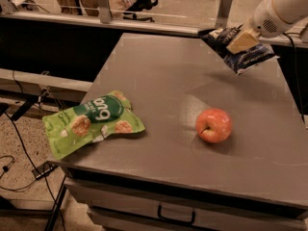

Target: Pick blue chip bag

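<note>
The blue chip bag (pixel 243 56) is a dark navy crinkly bag with white lettering. It hangs in the air above the far right part of the grey table (pixel 168 81), clear of the surface. My gripper (pixel 240 41) comes in from the upper right on a white arm and is shut on the bag's middle, with a tan finger pad (pixel 242 41) pressed against it. The bag's shadow falls on the table below it.
A red apple (pixel 214 125) sits on the table at centre right. A larger light-green snack bag (pixel 91 122) lies at the table's front left corner, partly over the edge. A glass-and-metal railing (pixel 159 20) runs behind the table. A drawer handle (pixel 175 215) shows below the front edge.
</note>
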Available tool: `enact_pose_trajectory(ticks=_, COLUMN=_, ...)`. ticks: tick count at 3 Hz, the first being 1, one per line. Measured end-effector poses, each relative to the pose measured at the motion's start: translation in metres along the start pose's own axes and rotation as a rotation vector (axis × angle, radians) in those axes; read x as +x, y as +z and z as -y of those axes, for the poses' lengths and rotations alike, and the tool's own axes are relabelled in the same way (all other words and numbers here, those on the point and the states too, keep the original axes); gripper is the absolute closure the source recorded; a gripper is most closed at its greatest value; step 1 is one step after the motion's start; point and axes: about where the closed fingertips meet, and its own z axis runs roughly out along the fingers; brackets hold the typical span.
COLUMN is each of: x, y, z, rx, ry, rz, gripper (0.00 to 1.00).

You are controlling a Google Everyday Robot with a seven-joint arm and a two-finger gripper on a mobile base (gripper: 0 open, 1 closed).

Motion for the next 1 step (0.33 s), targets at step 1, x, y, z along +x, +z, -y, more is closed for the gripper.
enact_pose_trajectory(ticks=1, x=-0.0019, y=-0.0013, z=0.0005, rx=0.0, ry=-0.002, rz=0.005, gripper=1.0)
